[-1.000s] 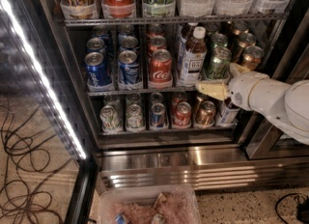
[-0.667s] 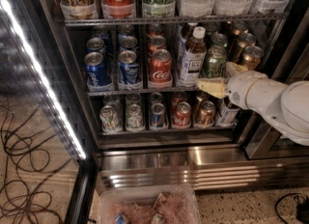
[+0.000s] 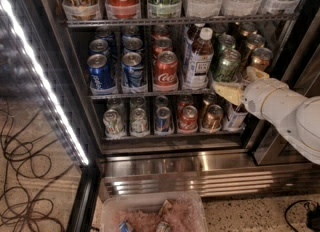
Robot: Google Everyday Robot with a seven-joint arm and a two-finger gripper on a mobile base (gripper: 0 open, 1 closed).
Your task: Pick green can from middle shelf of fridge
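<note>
Brown flooring strewn with black cables [image 3: 20, 176] fills the lower left, behind the glass door's white light strip [image 3: 40, 76]. Right of it stands the fridge [image 3: 190, 163], its middle shelf [image 3: 150, 94] carrying blue Pepsi cans [image 3: 100, 71], a red Coca-Cola can [image 3: 166, 68], a white-capped bottle [image 3: 199, 58], then the green can [image 3: 227, 65] at the shelf front, centre right. The white arm's gripper [image 3: 241, 85] sits just below and right of that can, fingers apart; contact cannot be told.
</note>
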